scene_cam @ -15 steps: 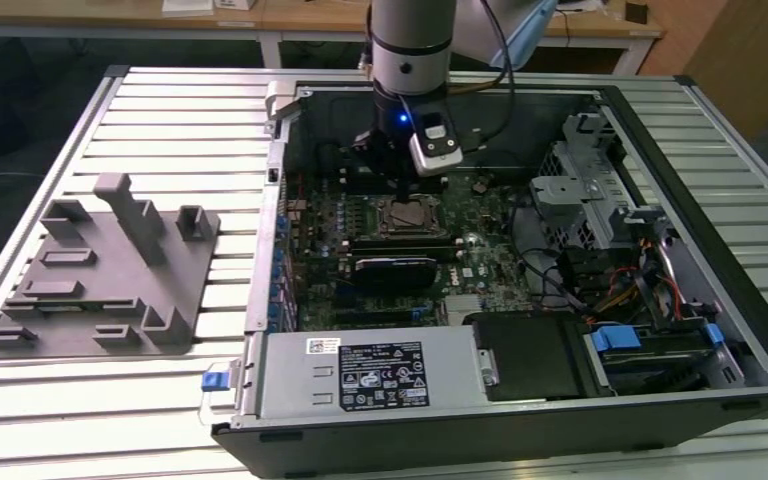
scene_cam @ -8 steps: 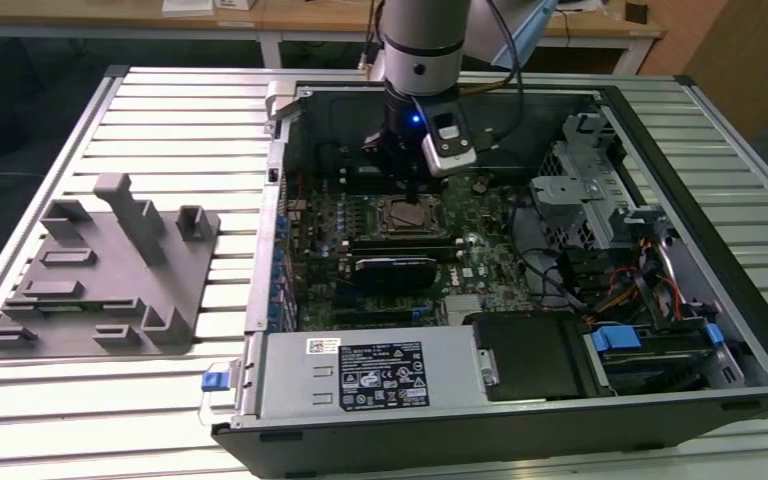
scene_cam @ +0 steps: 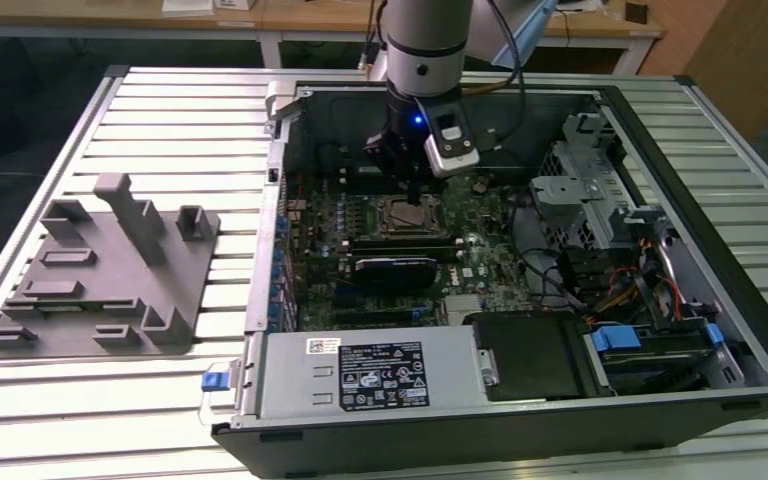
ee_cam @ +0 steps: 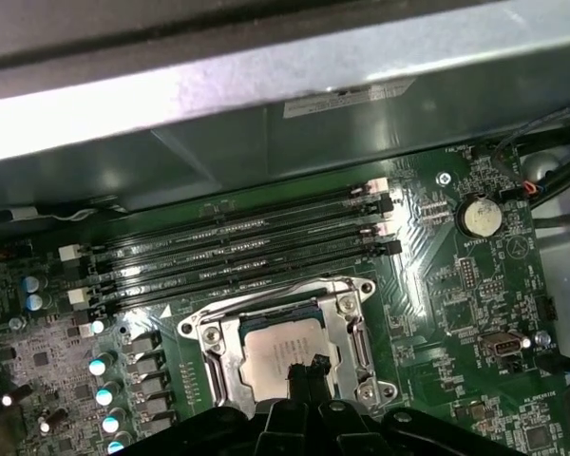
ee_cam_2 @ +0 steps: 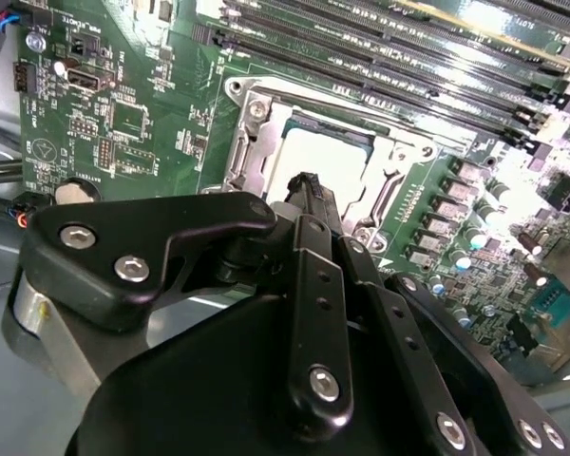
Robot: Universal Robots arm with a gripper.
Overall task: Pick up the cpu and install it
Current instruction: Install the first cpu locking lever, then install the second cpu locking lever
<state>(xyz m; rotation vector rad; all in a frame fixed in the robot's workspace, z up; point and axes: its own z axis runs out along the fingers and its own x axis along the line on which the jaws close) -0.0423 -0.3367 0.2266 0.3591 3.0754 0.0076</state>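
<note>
The cpu (ee_cam: 283, 350) is seen seated in the socket (ee_cam: 285, 351) on the motherboard (scene_cam: 418, 235) w/ the gripper (ee_cam: 307, 369) just above it, fingers pressed together on nothing, so install looks at placement/release stage; next move calls for a clean lift-off.

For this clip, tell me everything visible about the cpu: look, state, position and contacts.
The cpu, a small flat square chip with a pale silver metal top, lies flat inside the square metal-framed socket on the green motherboard, beside the black memory slots. In both wrist views the black end effector has its tips over the chip's near edge; whether they touch it cannot be told. In the second wrist view the chip looks level, with a thin darker edge.
</note>
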